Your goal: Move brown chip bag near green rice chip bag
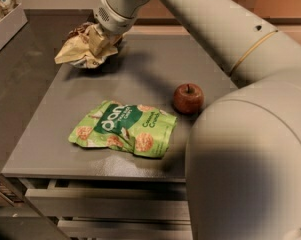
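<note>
near the far left corner of the grey bench (155, 66) the two-finger gripper (98, 40) is clamped on the crinkly brown-and-cream chip bag (76, 53), so the carry seems in hand, and next it needs bringing toward the front edge, beside the flat bright green rice chip bag (124, 129).

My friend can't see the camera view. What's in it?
The robot's tool is at a crinkly brown-and-cream chip bag at the grey table's back left. Nearer lie a flat bright green rice chip bag and a round red apple.
</note>
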`<state>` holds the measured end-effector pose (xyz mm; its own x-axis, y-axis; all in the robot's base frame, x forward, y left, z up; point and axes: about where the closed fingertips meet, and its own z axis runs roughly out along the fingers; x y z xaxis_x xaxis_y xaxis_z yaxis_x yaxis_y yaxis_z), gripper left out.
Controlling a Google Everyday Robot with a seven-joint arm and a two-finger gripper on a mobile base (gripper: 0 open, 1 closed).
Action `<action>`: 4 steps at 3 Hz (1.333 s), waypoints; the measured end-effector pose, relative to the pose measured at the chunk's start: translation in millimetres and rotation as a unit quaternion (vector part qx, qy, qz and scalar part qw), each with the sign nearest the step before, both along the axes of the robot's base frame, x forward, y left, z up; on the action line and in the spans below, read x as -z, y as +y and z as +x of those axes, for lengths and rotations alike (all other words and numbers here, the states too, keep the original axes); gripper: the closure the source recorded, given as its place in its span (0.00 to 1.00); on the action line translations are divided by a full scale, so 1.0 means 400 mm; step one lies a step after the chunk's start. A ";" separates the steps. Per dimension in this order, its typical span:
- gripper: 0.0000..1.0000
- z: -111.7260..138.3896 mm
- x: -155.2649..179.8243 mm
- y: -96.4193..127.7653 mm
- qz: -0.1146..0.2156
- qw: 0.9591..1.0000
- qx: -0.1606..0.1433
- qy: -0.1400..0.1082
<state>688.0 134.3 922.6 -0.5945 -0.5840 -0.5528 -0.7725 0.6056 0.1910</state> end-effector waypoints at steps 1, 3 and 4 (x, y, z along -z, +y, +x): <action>1.00 -0.033 -0.014 -0.036 0.034 0.996 -0.079 0.009; 1.00 -0.115 -0.056 -0.119 0.043 0.986 -0.158 0.005; 1.00 -0.164 -0.072 -0.149 0.039 0.985 -0.167 0.007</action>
<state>622.3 74.6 951.5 -0.3844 -0.7046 -0.5965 -0.9231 0.3015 0.2387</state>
